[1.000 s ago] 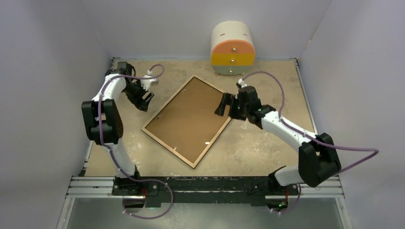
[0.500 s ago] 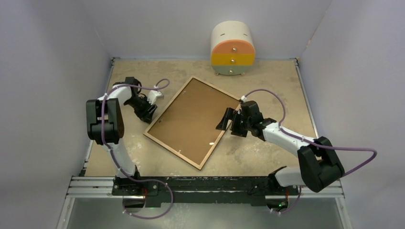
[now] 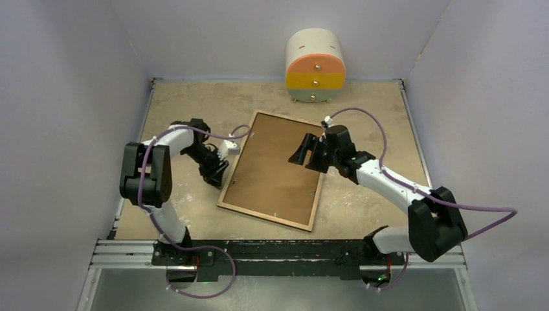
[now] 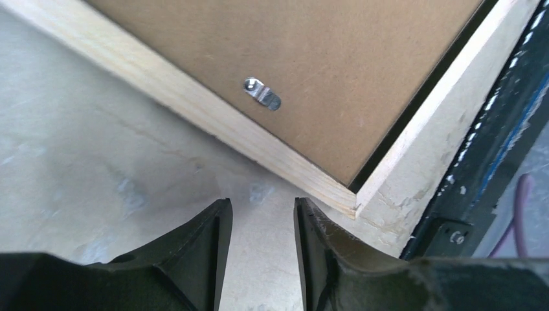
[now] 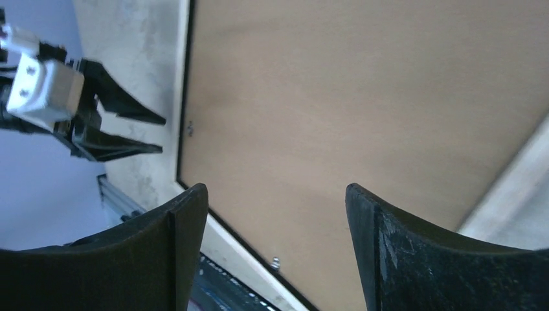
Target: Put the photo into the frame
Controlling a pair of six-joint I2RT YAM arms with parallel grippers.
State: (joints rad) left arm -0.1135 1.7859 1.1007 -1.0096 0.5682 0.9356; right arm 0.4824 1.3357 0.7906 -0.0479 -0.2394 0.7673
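Observation:
The frame (image 3: 236, 163) lies back up on the table, its light wood rim (image 4: 194, 107) around a brown backing board (image 4: 311, 58) held by small metal tabs (image 4: 262, 95). The photo is out of view. My left gripper (image 3: 219, 178) sits low on the table just off the frame's near-left corner (image 4: 355, 202). It is open with a narrow gap and only bare table between its fingers (image 4: 210, 236). My right gripper (image 3: 302, 153) hovers over the board's far right part (image 5: 356, 97), open and empty. The right wrist view also catches the left gripper (image 5: 160, 133) beside the frame's edge (image 5: 233, 254).
A small round-topped drawer cabinet (image 3: 315, 65) with orange, yellow and grey fronts stands at the back wall. The black rail (image 4: 479, 162) along the table's near edge runs close to the frame's near corner. Grey walls close in both sides.
The frame has turned and slid nearer, from a diamond lie to almost square with the table. My left gripper followed its left edge nearer and narrowed its jaws. The right gripper stayed above the right side.

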